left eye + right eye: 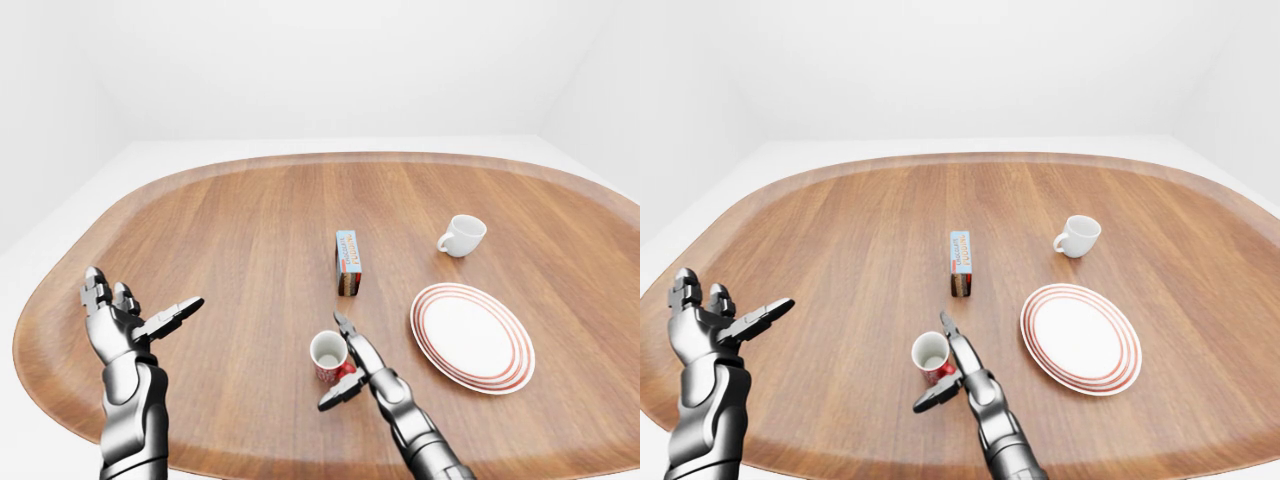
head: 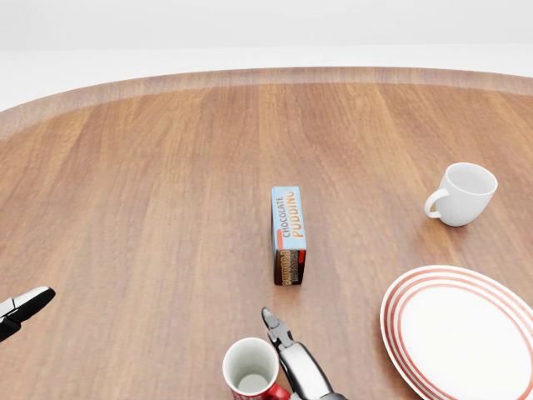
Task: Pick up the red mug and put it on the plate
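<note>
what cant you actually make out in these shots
- Red mug: its handle side is hidden behind the right hand in the eye views, so contact cannot be told; the bottom edge cuts the mug in the head view.
- Left hand: the head view shows only a fingertip at its left edge.
- Pudding box: small print unreadable.
- White mug: inside hidden by its wall.
</note>
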